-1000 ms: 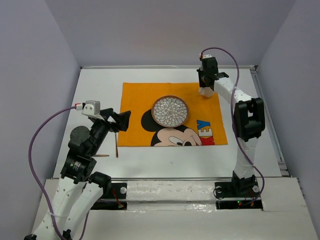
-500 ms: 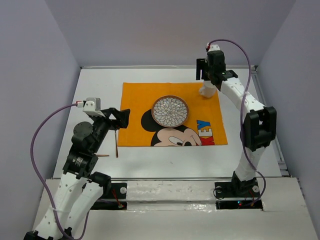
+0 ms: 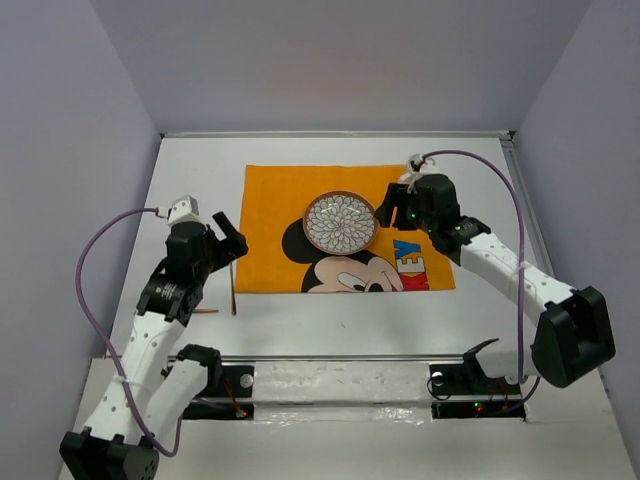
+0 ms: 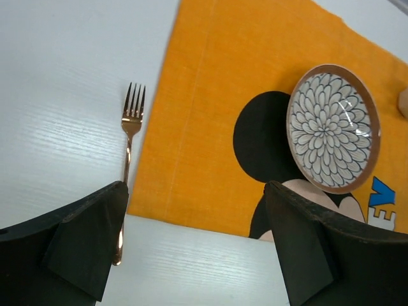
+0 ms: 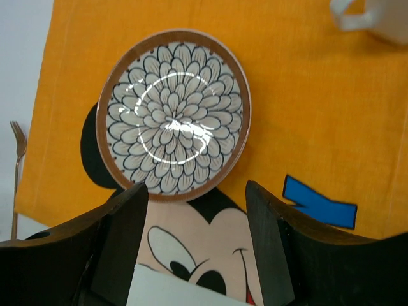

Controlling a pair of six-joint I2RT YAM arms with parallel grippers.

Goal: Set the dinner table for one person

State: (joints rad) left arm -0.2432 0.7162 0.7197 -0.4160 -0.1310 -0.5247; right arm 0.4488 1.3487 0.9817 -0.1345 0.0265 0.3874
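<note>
Just beside the plate [image 5: 173, 115], right gripper [image 5: 194, 197] parted and empty, left gripper [image 4: 194, 191] likewise wide above the fork [image 4: 129, 146]. Seems the close of laying out, cup [image 5: 382, 16] standing at the orange mat's [image 4: 204, 127] far corner. Calls next, probably, for backing both arms clear, with the dinner table [image 3: 340, 320] directly beneath both and spreading beyond the mat.
</note>
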